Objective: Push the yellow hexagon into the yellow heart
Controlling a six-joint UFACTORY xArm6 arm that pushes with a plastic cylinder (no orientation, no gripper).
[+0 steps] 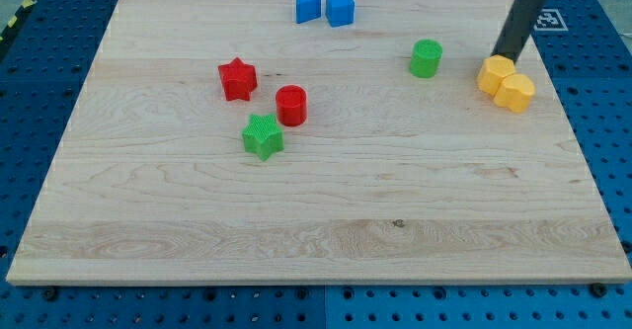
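Wooden board (316,220) on a blue pegboard; my tip (501,56), a bare rod holding nothing, rests at the top edge of the yellow hexagon (495,74), which already touches the yellow heart (515,92) near the view's right edge. Risk: an off-centre push may spin the pair apart or slide both toward the board's right rim
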